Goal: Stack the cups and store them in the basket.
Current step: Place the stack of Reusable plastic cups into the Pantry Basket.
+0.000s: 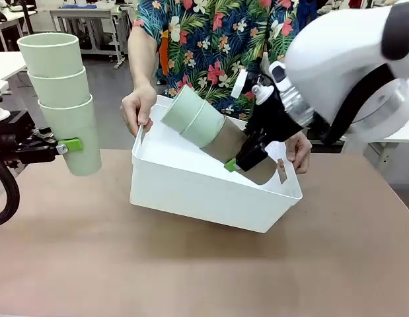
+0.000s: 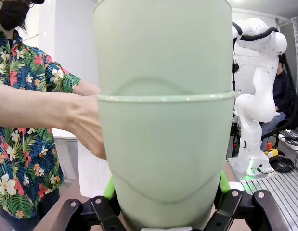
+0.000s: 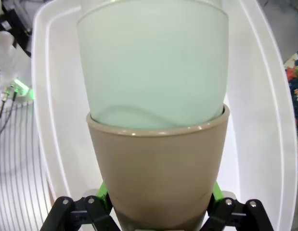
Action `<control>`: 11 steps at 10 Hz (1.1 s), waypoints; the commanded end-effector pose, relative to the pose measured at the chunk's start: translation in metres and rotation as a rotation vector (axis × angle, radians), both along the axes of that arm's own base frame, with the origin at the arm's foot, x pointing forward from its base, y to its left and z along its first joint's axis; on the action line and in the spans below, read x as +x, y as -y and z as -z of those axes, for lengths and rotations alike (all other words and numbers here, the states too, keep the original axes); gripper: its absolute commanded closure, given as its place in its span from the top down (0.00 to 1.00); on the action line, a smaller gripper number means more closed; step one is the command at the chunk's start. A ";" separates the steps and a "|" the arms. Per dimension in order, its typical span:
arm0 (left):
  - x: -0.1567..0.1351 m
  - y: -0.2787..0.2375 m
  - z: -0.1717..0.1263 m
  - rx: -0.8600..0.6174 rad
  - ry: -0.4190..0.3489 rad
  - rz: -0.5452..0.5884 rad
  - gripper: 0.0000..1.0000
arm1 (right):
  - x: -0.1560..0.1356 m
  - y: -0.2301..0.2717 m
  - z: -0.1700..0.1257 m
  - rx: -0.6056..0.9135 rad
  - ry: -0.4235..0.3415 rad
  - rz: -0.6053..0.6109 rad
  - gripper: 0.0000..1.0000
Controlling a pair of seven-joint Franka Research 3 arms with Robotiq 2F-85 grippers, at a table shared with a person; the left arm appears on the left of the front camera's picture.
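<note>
My left gripper [image 1: 71, 145] is shut on the bottom cup of an upright stack of three mint green cups [image 1: 62, 92], held above the table's left side; in the left wrist view that stack [image 2: 163, 144] rises between my fingers [image 2: 165, 211]. My right gripper [image 1: 240, 162] is shut on a tan-brown cup [image 1: 234, 142] with two mint cups [image 1: 191, 115] nested in it. This stack is tilted with its mouths toward the left, inside the white basket [image 1: 191, 191]. The right wrist view shows the tan cup [image 3: 158, 168], a mint cup [image 3: 153, 62] and the basket's floor [image 3: 47, 120] behind them.
A person in a flowered shirt stands at the far side and holds the basket tipped toward me, one hand [image 1: 138, 109] on its left rim and the other hand [image 1: 298, 150] on its right rim. Bare brown table [image 1: 204, 277] lies in front of the basket.
</note>
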State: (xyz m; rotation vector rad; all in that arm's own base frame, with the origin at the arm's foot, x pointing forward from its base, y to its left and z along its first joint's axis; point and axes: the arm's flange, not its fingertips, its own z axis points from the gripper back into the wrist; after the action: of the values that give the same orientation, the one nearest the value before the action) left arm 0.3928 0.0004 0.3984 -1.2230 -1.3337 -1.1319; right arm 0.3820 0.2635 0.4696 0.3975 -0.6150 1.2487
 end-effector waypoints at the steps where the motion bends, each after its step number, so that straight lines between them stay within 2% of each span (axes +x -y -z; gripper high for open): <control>1: -0.002 0.001 -0.004 -0.005 0.013 0.001 0.86 | 0.013 -0.024 0.004 -0.049 0.000 0.022 0.86; 4: -0.002 0.001 -0.004 -0.005 0.013 0.001 0.86 | 0.002 -0.021 0.036 -0.136 -0.014 0.013 0.86; 7: -0.002 0.001 -0.004 -0.005 0.013 0.001 0.86 | 0.007 -0.033 0.059 -0.198 -0.027 -0.001 0.86; 11: -0.002 0.001 -0.004 -0.005 0.013 0.001 0.86 | 0.003 -0.017 0.054 -0.224 -0.023 -0.021 0.86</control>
State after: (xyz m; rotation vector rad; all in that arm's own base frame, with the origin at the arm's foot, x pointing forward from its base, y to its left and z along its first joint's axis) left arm 0.3929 0.0005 0.3983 -1.2228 -1.3336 -1.1318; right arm 0.3895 0.2824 0.4046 0.2452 -0.4456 1.3297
